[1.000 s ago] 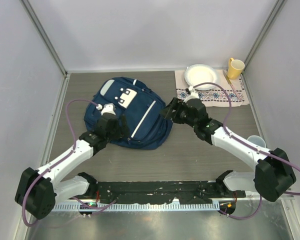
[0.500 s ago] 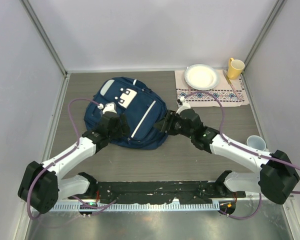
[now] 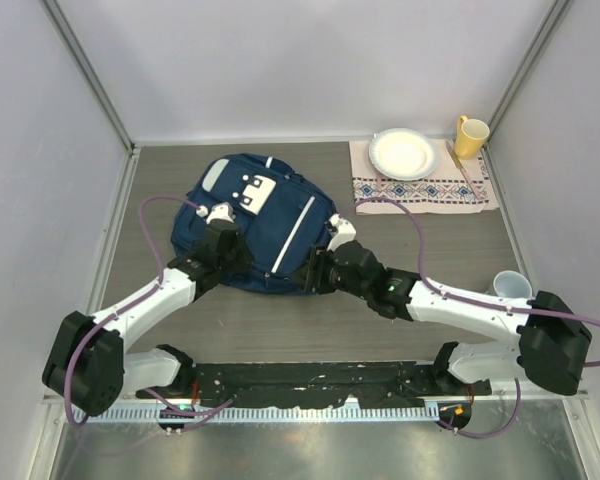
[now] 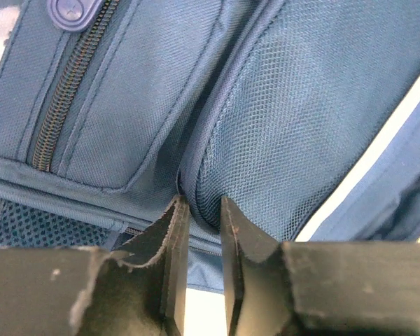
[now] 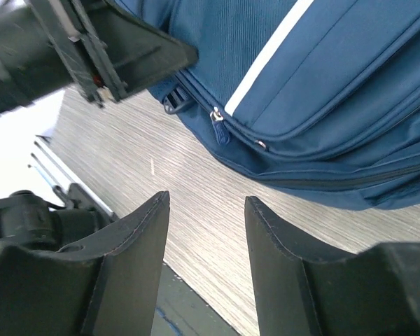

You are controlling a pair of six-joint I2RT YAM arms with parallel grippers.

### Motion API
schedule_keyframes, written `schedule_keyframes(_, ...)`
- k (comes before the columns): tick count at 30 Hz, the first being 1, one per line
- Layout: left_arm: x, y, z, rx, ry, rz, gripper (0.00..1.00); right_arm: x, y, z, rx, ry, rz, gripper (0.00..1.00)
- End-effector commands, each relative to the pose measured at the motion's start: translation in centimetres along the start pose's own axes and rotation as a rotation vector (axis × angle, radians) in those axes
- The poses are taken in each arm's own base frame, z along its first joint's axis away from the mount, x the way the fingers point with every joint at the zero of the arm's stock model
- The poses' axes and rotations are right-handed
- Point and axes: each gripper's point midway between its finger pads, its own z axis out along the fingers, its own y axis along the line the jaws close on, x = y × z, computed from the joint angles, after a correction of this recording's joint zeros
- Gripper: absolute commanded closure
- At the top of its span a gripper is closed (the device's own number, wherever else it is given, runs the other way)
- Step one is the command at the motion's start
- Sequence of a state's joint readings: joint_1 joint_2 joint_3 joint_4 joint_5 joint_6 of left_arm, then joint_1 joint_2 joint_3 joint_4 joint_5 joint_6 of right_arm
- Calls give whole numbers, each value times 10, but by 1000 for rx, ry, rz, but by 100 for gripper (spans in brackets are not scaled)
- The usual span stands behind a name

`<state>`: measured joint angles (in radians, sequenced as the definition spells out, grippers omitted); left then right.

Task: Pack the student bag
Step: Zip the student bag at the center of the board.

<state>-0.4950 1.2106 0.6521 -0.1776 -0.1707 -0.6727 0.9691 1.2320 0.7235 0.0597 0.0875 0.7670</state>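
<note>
Student bag (image 3: 270,225) sits left-centre on the worktop (image 3: 430,250). Left end effector (image 4: 203,210) has just narrowed onto a mesh-pocket fold and pinches the fabric. Right end effector (image 5: 206,199) swung in, open and empty, near the zipper pull (image 5: 218,126). Likely bracing to unzip.

The student bag (image 3: 265,225) is made of matt, finely woven navy cloth, with an open-weave mesh panel (image 4: 294,119) let in, a smooth pale stripe (image 5: 264,54) sewn on and a zip (image 4: 66,105) of dull coiled teeth. The table top (image 3: 480,250) is finished in matt grey wood grain, and a glossy white plate (image 3: 404,153) is set on an embroidered cloth mat (image 3: 425,190). The fingers (image 4: 169,273) of the left gripper (image 4: 201,210) are seen to be matt black plastic, roughened and frayed along one edge.
</note>
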Motion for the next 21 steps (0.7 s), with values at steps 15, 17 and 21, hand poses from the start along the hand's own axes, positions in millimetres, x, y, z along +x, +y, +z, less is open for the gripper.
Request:
schedule_keyframes(15, -28, -49, -26, 198, -40, -139, 91, 19, 23, 43, 114, -99, -183, 52)
schedule_keyframes(17, -27, -49, -25, 197, -36, -140, 92, 20, 26, 47, 121, -108, -196, 52)
schedule_keyframes(21, -27, -50, -25, 198, -32, -145, 93, 26, 32, 59, 127, -102, -206, 54)
